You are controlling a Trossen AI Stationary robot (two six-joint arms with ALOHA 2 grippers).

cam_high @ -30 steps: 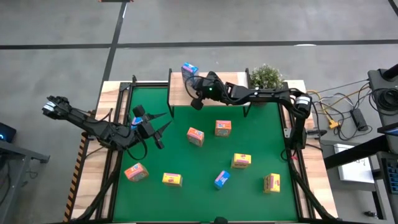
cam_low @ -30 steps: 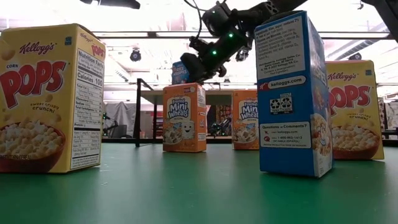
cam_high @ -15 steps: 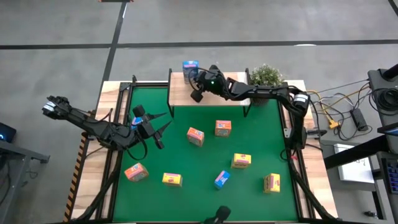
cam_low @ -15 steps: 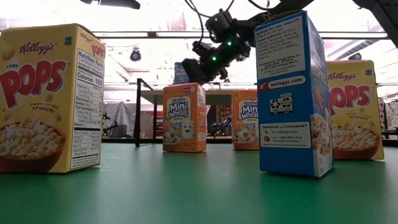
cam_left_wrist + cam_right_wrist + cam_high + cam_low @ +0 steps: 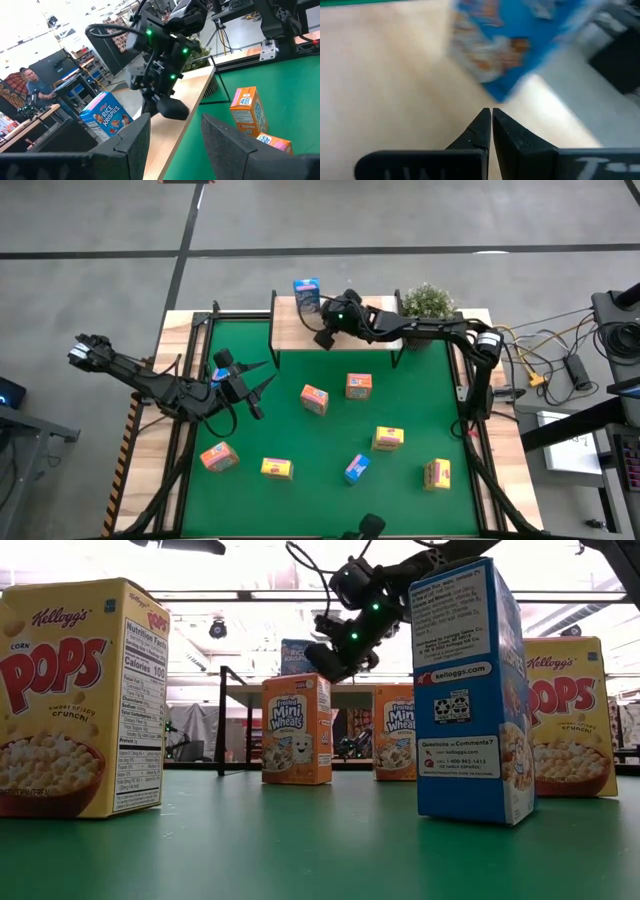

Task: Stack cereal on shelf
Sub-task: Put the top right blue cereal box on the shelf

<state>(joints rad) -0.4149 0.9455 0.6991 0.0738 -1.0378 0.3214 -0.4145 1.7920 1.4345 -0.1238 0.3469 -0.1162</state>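
With the blue cereal box (image 5: 307, 290) standing on the shelf (image 5: 290, 330) at upper centre, the right gripper (image 5: 322, 332), jaws clenched empty beside it, should back off without nudging it.

— Where do you find the shelf (image 5: 345, 335)?
— At the far edge of the table, behind the mat (image 5: 330, 435). One box (image 5: 307, 293) stands at its left end; the plant (image 5: 429, 301) sits off its right end.
— And the right gripper (image 5: 322, 339)?
— Over the shelf, just beside that box.
— The other boxes?
— You see eight spread on the mat. The left gripper (image 5: 258, 385) hangs over the mat's left side.
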